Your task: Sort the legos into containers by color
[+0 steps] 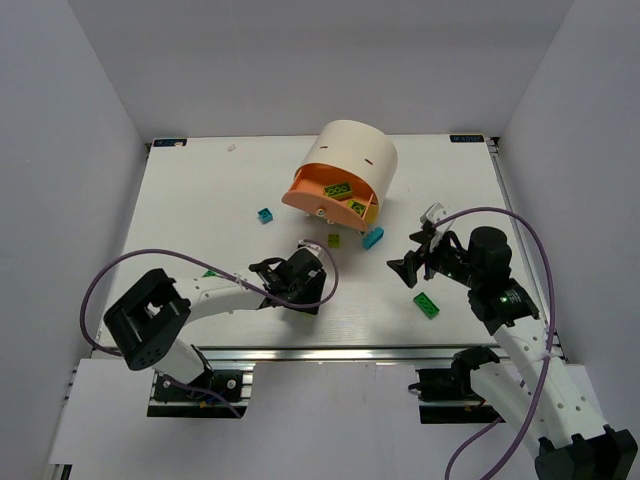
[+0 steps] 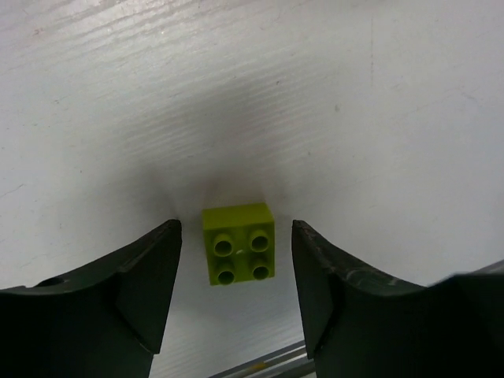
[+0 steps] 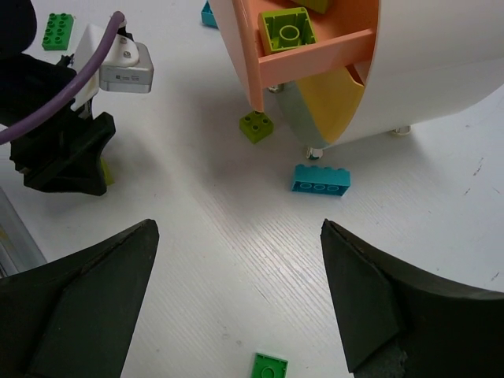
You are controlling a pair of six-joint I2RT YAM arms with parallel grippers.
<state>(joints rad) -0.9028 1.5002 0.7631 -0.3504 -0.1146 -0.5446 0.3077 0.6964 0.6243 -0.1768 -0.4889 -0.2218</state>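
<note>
The cream drum [image 1: 357, 157] has its peach drawer [image 1: 305, 196] pulled open, with lime and green bricks inside. My left gripper [image 1: 300, 283] is open and low over the table, its fingers either side of a lime brick [image 2: 239, 242] without touching it. My right gripper [image 1: 412, 262] is open and empty above the table. Ahead of it lie a teal brick [image 3: 320, 179] and a lime brick [image 3: 257, 126] beside the drum, and below it a green brick [image 3: 270, 367]. The open drawer [image 3: 315, 57] and a yellow front [image 3: 335, 106] show in the right wrist view.
A second teal brick [image 1: 266, 215] lies left of the drum. A green brick [image 1: 427, 305] lies near the front right. Another green brick [image 3: 57, 30] lies behind the left arm [image 3: 59, 150]. The table's front rail [image 1: 340, 352] is close to my left gripper.
</note>
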